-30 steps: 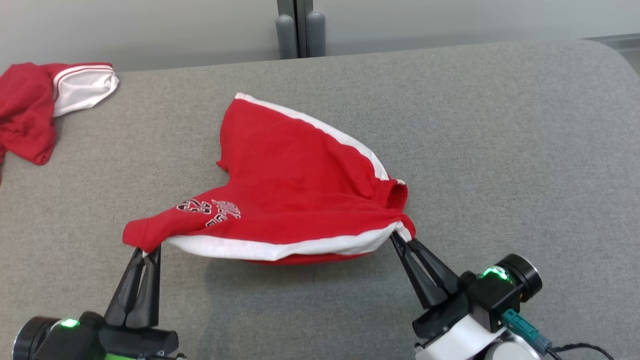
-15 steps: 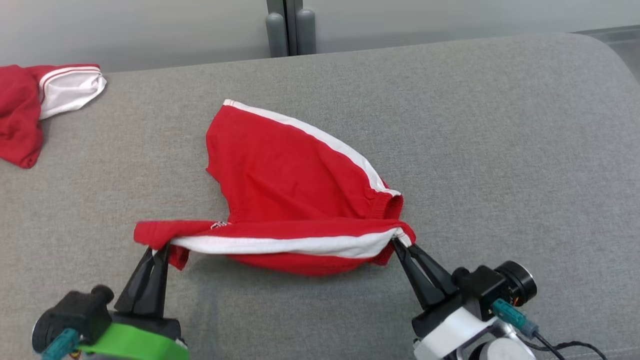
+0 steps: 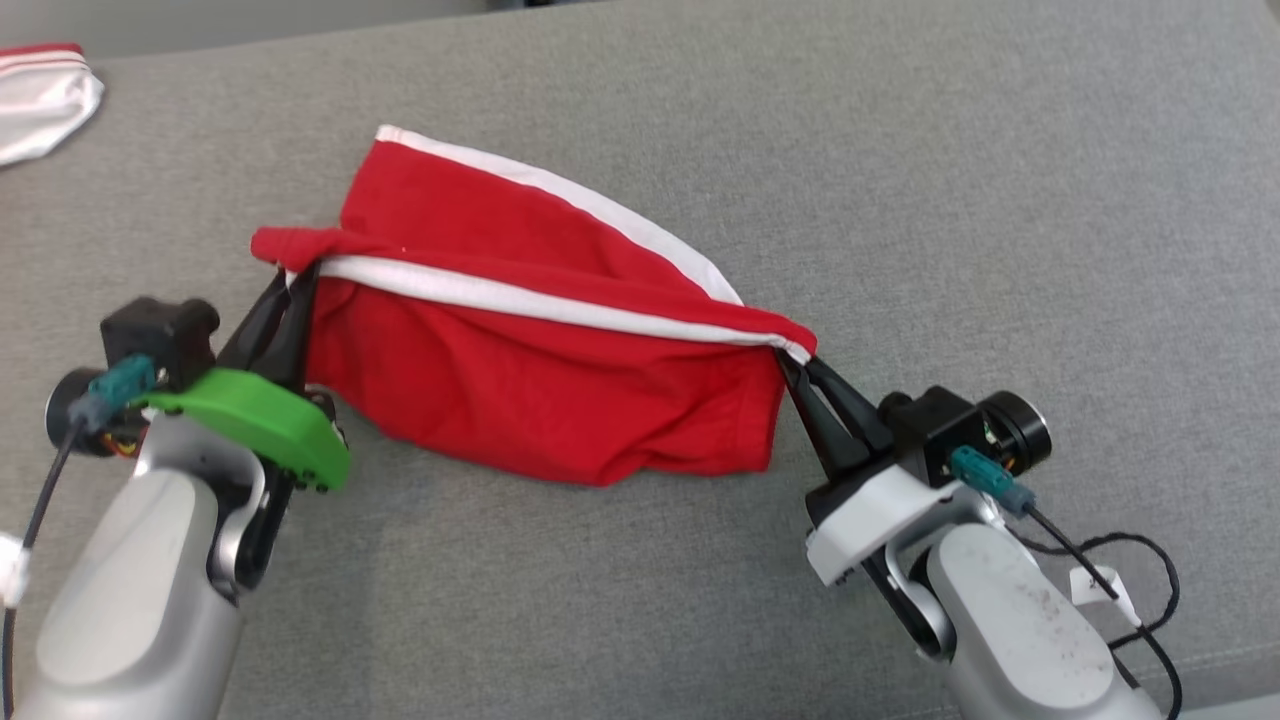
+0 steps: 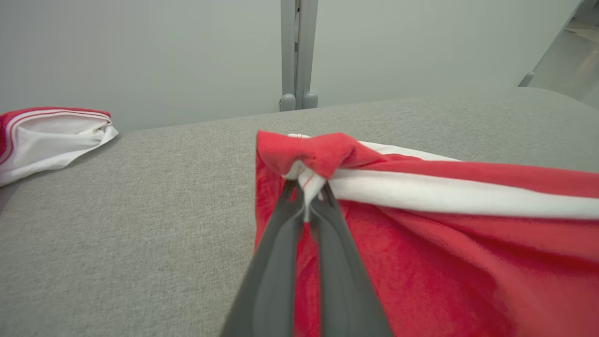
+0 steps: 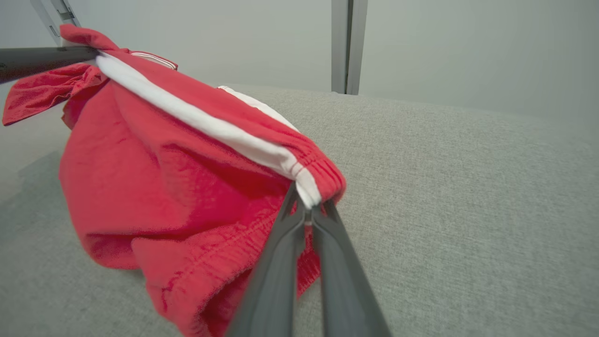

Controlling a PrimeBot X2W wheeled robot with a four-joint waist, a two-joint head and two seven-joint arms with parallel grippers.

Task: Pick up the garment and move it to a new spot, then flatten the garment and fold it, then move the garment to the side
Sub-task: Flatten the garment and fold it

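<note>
While it hangs stretched between two grippers, the red garment (image 3: 540, 400) sags as a soft, wrinkled pouch, its lower folds apparently touching the grey woven cushion (image 3: 1000, 200). Matte knit cloth; a white stripe (image 3: 520, 300) runs taut along the raised edge. Left gripper (image 3: 298, 274) — jaws pinched tight on the bunched corner. Right gripper (image 3: 793, 358) — jaws clamped on the ribbed waistband corner. A second red-and-white cloth (image 3: 40, 95) lies well apart, far left.

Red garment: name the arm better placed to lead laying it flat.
Left, probably. Both grip the red garment, but the right gripper holds where its white stripes meet, while the left gripper holds a corner apart from the far hem.
</note>
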